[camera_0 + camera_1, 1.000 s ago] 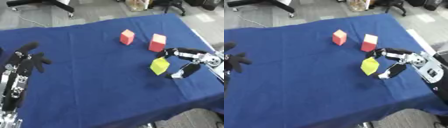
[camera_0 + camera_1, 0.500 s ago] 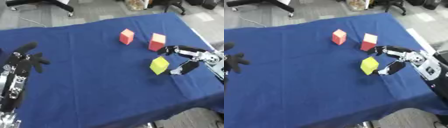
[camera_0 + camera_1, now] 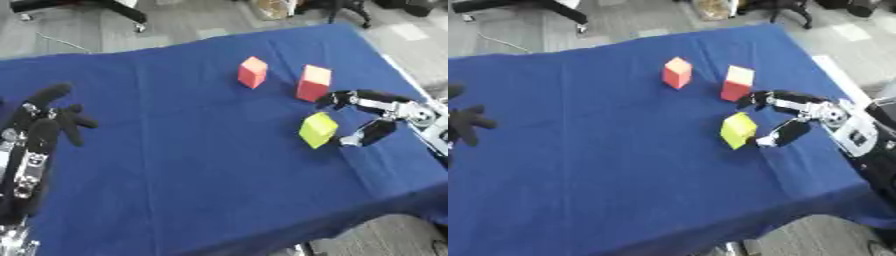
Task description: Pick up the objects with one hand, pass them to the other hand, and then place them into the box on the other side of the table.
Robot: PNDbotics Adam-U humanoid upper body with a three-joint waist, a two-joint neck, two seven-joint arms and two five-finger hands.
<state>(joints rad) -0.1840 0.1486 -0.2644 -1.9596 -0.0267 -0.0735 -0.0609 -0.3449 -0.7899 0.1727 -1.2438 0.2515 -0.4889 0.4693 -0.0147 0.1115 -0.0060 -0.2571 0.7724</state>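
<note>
Your right hand [image 3: 378, 116] sits on the right side of the table [image 3: 175, 165], which is covered in a blue cloth. Its fingers [image 3: 343, 98] are spread apart and curved like an open bracket, holding nothing. The upper ones reach toward the lower edge of the tall red block [image 3: 312, 83], and the thumb tip ends just beside the yellow block [image 3: 318, 129]. From these views you cannot tell whether either tip actually touches a block.

The yellow block stands tilted on the cloth, just to the left of that hand, between its upper fingers and its thumb but not enclosed by them. The tall red block stands upright just above it, near the table's far right part. A second, smaller red-orange block [image 3: 252, 72] stands a little further left and further back, apart from the other two and well clear of the hand.

Your left hand [image 3: 45, 117] shows at the left edge of the view, well apart from all three blocks. It hovers above the table with its fingers relaxed and pointing up toward the far side of the table, holding nothing; the forearm runs down to the lower left corner.

Beyond the table's far edge you can see grey floor and the bases of office chairs [image 3: 83, 5]. No box shows in either view.
</note>
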